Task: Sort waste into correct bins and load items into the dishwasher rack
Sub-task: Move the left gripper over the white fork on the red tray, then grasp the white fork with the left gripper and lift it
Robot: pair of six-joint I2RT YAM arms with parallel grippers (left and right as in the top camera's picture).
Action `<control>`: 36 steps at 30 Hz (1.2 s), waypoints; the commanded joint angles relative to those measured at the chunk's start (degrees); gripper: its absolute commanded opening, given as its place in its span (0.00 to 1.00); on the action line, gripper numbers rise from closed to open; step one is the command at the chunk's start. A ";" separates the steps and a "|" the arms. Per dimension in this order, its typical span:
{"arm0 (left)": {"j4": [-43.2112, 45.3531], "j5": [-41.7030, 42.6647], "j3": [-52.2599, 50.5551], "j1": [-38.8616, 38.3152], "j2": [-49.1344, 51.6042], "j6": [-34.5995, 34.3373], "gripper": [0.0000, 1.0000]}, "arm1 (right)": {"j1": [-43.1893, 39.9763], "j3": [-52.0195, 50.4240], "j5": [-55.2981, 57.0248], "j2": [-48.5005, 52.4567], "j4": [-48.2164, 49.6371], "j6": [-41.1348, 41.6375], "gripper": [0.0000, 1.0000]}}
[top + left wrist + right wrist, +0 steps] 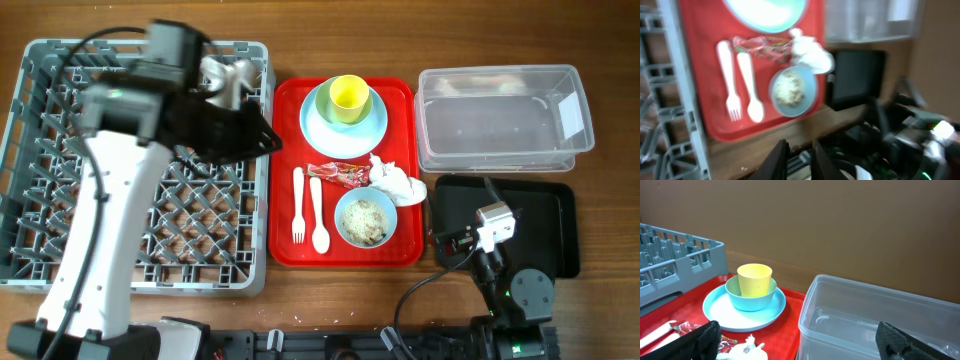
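- the dishwasher rack fills the left of the table, with no dish visible in its pegs.
- the left gripper hangs over the rack's right rim, beside the red tray. its jaws stand close together with only a narrow gap and nothing between them.
- judgement: it looks set for a first pick from the tray. the jaws would have to spread before dropping, or the tips will only push the piece.
- the fork and spoon lie side by side, nearest that arm. being thin and flat, each likely needs a straight descent across the handle.
- the red wrapper lies above the bowl, which holds the food scraps. the napkin touches the bowl's upper right rim.
- waste probably goes first, since the bowl cannot be racked with scraps in it.
- the plate sits at the tray's far end with the cup on it. the right wrist view shows the cup standing in a small blue dish.
- the clear tub and, nearer the arm base, the black tray both look empty.
- the right gripper hovers well above the black tray's left part, jaws wide apart, holding nothing.
- the table is brown wood grain, which should let a pushed piece slide. a plain brown wall stands behind.
- the left wrist view is blurred, so fine contact there cannot be judged.
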 commanded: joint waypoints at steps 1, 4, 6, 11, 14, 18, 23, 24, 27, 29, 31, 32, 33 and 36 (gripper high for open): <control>4.17 -20.02 -3.69 -7.80 1.38 -12.74 0.17 | -0.09 -0.07 -0.50 -0.39 0.20 -0.46 1.00; 10.27 -27.17 -9.05 -13.92 2.62 -19.08 0.16 | -0.09 -0.07 -0.50 -0.39 0.20 -0.44 1.00; 14.69 -28.02 -13.42 -16.13 3.63 -22.23 0.16 | -0.09 -0.07 -0.50 -0.39 0.20 -0.46 1.00; 22.23 -29.38 -23.87 -20.79 6.97 -22.38 0.25 | -0.09 -0.07 -0.50 -0.39 0.20 -0.46 1.00; 24.06 -33.73 -26.97 -22.58 8.52 -22.36 0.26 | -0.09 -0.07 -0.50 -0.39 0.20 -0.46 1.00; 27.61 -34.32 -30.75 -22.91 9.29 -22.34 0.28 | -0.09 -0.07 -0.50 -0.39 0.20 -0.44 1.00; 35.21 -34.97 -37.00 -22.91 9.29 -22.27 0.22 | -0.09 -0.07 -0.50 -0.39 0.20 -0.44 1.00; 36.70 -34.95 -38.07 -22.91 9.29 -22.27 0.22 | -0.09 -0.07 -0.50 -0.39 0.20 -0.46 1.00; 41.68 -35.12 -41.57 -22.91 9.29 -22.10 0.21 | -0.09 -0.07 -0.50 -0.39 0.20 -0.44 1.00; 44.04 -35.12 -43.10 -22.91 9.29 -21.05 0.21 | -0.09 -0.07 -0.50 -0.39 0.20 -0.44 1.00; 46.42 -35.10 -44.30 -22.91 9.31 -19.10 0.21 | -0.09 -0.07 -0.50 -0.39 0.20 -0.44 1.00; 47.43 -35.12 -44.89 -22.91 9.29 -19.08 0.22 | -0.09 -0.07 -0.50 -0.39 0.20 -0.46 1.00; 48.06 -35.10 -45.29 -22.91 9.29 -19.10 0.22 | -0.09 -0.07 -0.50 -0.39 0.20 -0.46 1.00; 48.52 -35.10 -45.72 -22.91 9.31 -19.10 0.21 | -0.09 -0.07 -0.50 -0.39 0.20 -0.46 1.00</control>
